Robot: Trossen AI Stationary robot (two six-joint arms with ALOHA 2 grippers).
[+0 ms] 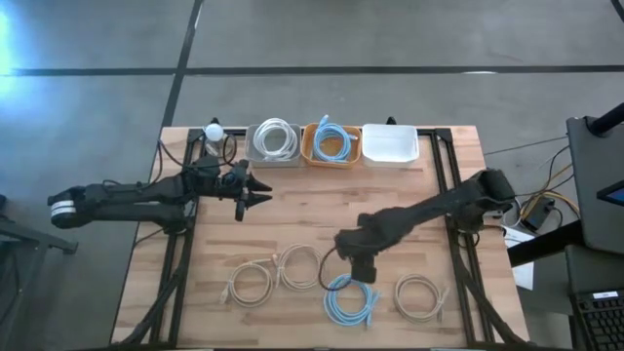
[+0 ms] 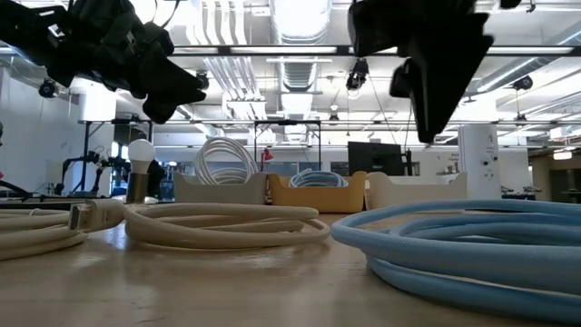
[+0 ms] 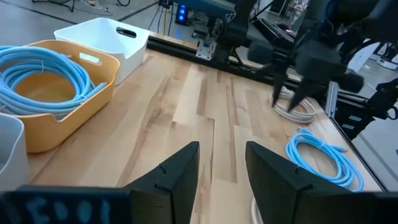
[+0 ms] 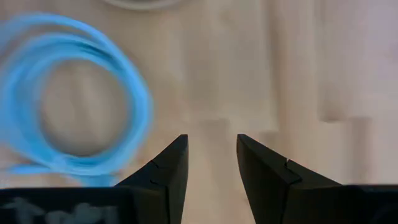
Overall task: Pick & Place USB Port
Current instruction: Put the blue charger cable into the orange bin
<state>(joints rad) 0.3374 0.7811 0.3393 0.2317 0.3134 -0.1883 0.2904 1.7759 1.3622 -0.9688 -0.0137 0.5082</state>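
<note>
Left gripper (image 1: 255, 190) is parked at about 10 o'clock on the table, just short of the grey bin (image 1: 255, 154) of white cable; fingers (image 3: 177, 171) are seen spread with a clear gap, nothing held. Along 12 o'clock, the grey bin, an orange bin (image 1: 310, 148) with a blue coil and an empty white bin (image 1: 390, 143) are lined up. Near the 6 o'clock edge, two white cable coils (image 1: 275, 273) are laid at roughly 7 o'clock, then the blue cable coil (image 1: 350, 300), then another white coil (image 1: 420, 296) at 5 o'clock. Right gripper (image 1: 362, 268) is hung just above the blue coil's far rim; fingers (image 4: 168, 168) are parted, empty, bare wood showing between them, the coil (image 4: 74, 99) off to one side in the wrist view. Step in hand is judged to be the reach for the blue coil. For a clean grab, the gripper should be shifted over the bundled strands so the open fingers straddle the rim, not the hollow centre, then lowered until the tips are almost on the wood before closing; several loops should be caught or it may unravel. The coil is seen as a loose, flat, multi-turn light-blue ring with a connector end sticking out; the plug type cannot be told.
</note>
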